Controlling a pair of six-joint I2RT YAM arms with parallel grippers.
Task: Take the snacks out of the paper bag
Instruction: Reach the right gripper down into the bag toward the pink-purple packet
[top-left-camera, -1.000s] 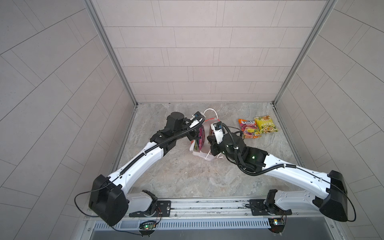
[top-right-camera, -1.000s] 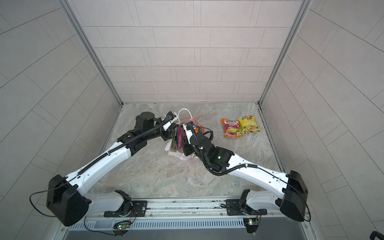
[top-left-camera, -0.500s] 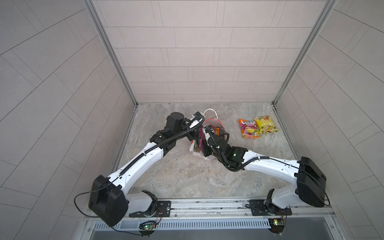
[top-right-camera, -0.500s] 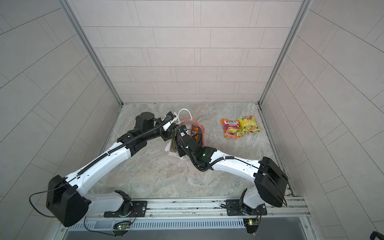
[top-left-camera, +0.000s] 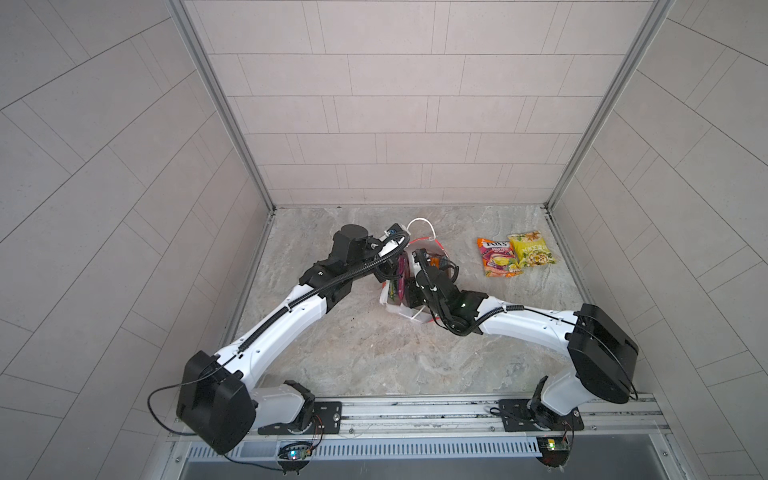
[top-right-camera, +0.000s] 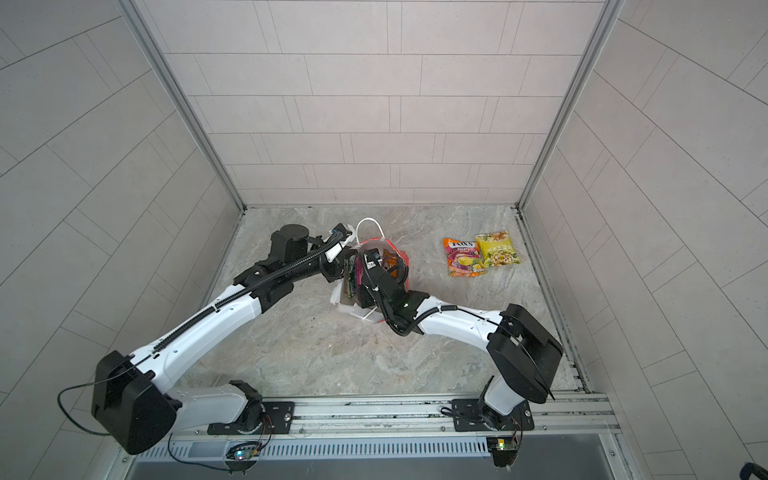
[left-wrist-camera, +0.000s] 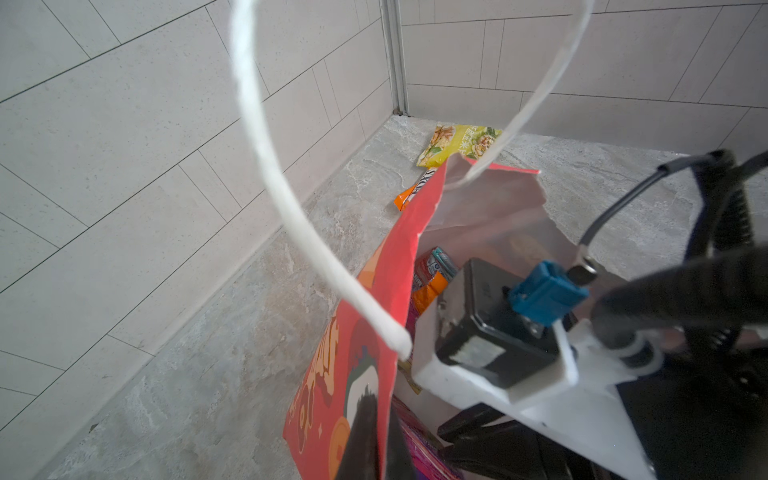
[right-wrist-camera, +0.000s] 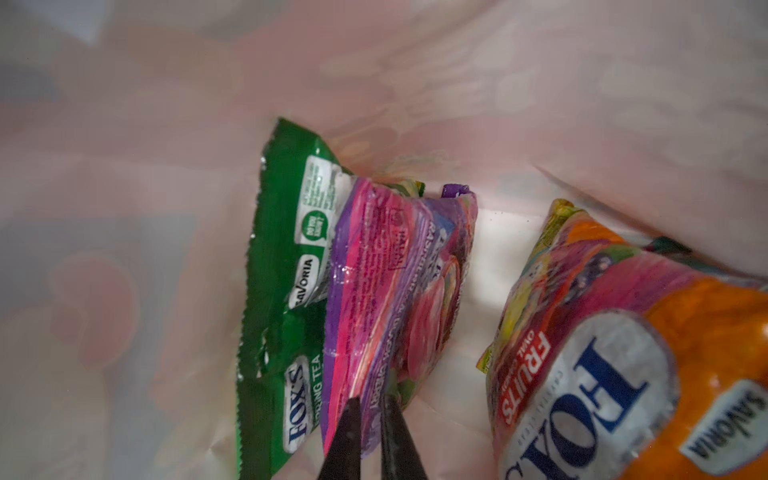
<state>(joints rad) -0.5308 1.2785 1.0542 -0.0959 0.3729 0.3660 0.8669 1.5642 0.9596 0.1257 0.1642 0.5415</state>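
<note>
My left claw (left-wrist-camera: 380, 440) is clamped tight on the rim of the small red paper gift bag (left-wrist-camera: 376, 291) in the middle of the grey marbled desk (top-left-camera: 374, 353). My right claw (right-wrist-camera: 372, 419) is down inside the bag. Its tips sit a narrow gap apart, astride the edge of a glossy purple-pink plastic packet (right-wrist-camera: 386, 291); whether they pinch it I cannot tell. A green plastic packet (right-wrist-camera: 282, 249) lies against that one, and an orange plastic packet (right-wrist-camera: 623, 353) is near. Out on the desk, an orange-pink packet (top-left-camera: 498, 257) and a yellow packet (top-left-camera: 532, 249) lie touching.

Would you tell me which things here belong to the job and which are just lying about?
Job: red paper bag; inside, green FOX'S packet, purple-pink packet, orange FOX'S packet; already out, orange-pink FOX'S packet, yellow packet.
Lying about: nothing visible.
</note>
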